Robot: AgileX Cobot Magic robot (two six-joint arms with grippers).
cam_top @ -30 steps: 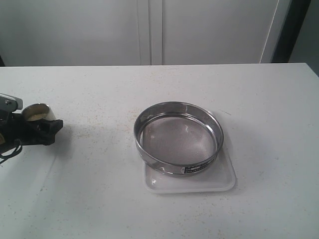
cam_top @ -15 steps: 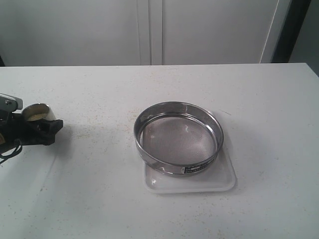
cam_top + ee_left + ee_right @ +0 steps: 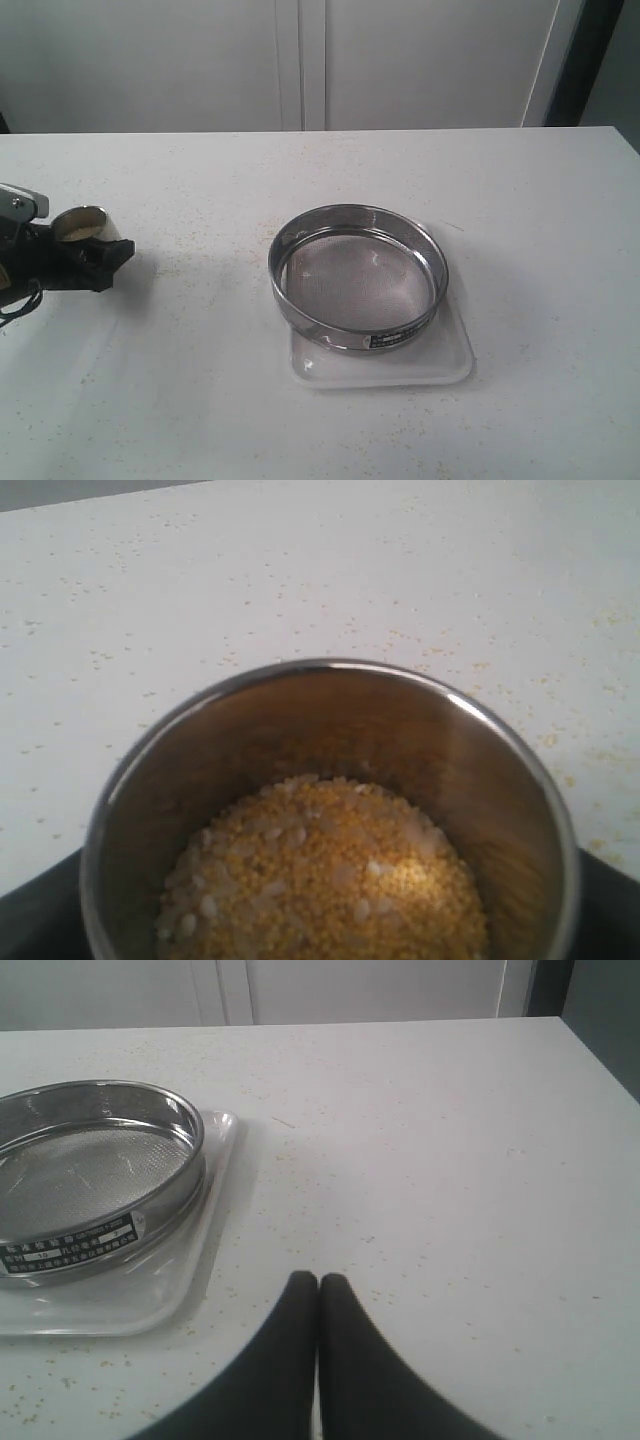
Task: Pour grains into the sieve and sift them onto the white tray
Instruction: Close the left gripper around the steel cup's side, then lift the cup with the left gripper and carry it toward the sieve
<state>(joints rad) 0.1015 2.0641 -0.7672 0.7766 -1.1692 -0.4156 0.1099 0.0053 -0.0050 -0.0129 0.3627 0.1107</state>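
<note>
Spreading across every view, a pale speckled table (image 3: pixel 200 400) is carrying everything else. Right of its middle, the white tray (image 3: pixel 450 365) is lying flat, and the sieve (image 3: pixel 358 275) is sitting on top of it, covering most of it, so that only the tray's near edge and corners are showing around the steel ring. The sieve's mesh is looking bare. Its small dark label (image 3: pixel 393 338) is facing the near side of the rim.

Well apart from the sieve, at the left edge of the table, the left gripper (image 3: pixel 95 255) is clasping a small steel cup (image 3: pixel 80 222), its black jaws standing on either side of the whole cup. The cup is standing roughly upright with its mouth open to the ceiling; whether its base is touching the table cannot be told.

The right gripper (image 3: pixel 318 1280) is hanging over the bare table just right of the tray, its two dark fingers pressing together with nothing between them.

The grains (image 3: pixel 325 880) are lying in the bottom of the cup, a yellow heap with paler rice-like bits mixed in. A few stray granules (image 3: pixel 600 755) are dotting the table around it.
</note>
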